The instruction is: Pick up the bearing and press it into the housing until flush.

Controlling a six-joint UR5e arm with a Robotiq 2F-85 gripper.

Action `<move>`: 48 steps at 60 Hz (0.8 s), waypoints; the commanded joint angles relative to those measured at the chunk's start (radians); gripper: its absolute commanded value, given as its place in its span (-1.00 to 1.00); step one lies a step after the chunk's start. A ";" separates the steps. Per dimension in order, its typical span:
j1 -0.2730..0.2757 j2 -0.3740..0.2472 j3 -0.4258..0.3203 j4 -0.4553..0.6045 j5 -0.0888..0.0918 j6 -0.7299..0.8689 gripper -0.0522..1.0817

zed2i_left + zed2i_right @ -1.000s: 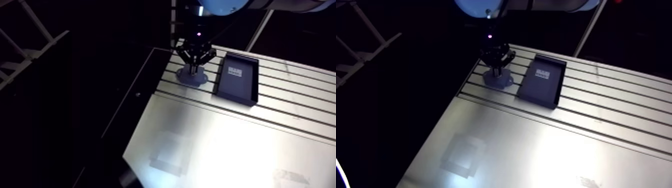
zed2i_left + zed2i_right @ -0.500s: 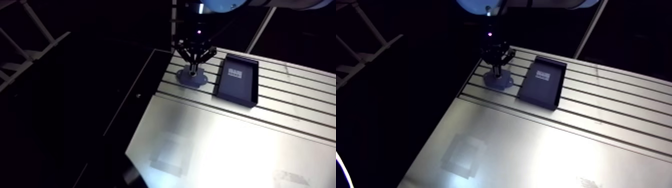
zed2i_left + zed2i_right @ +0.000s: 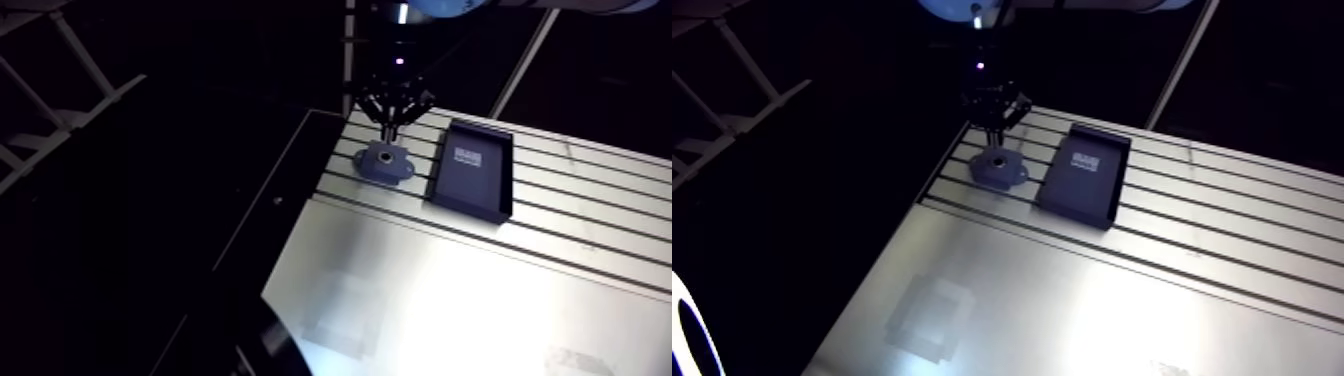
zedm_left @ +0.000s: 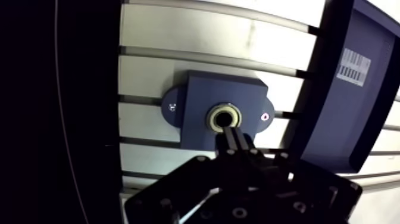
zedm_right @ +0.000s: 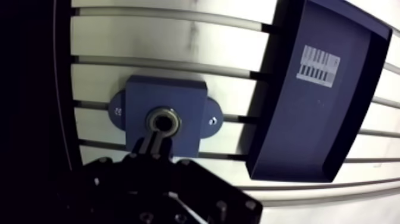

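Observation:
The dark blue housing (image 4: 193, 98) lies on the slotted table (image 3: 560, 300) near its far left corner. A metal-ringed bearing (image 4: 223, 117) sits in the housing's central bore, looking level with its top face. My gripper (image 4: 233, 142) hangs just above the housing, its tips over the near rim of the bearing. The two fingers are pressed together and hold nothing. In the arm view the gripper (image 3: 392, 120) stands clear above the housing (image 3: 388, 163).
A dark rectangular tray (image 4: 351, 101) with a barcode label lies right beside the housing, also seen in the arm view as the tray (image 3: 472, 168). The table's left edge (image 3: 300, 210) runs close to the housing, with darkness beyond it.
The gripper has lifted off the housing, where its tips rested earlier. The bearing stays in the bore. The arm camera has shifted slightly.

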 commanded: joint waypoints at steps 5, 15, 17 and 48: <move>-0.001 -0.033 -0.019 0.075 -0.048 0.000 -0.76; -0.006 -0.056 -0.025 0.110 -0.056 -0.037 -0.89; -0.007 -0.063 -0.026 0.116 -0.055 -0.053 -0.89; -0.153 -0.226 -0.046 0.291 -0.012 -0.100 -0.89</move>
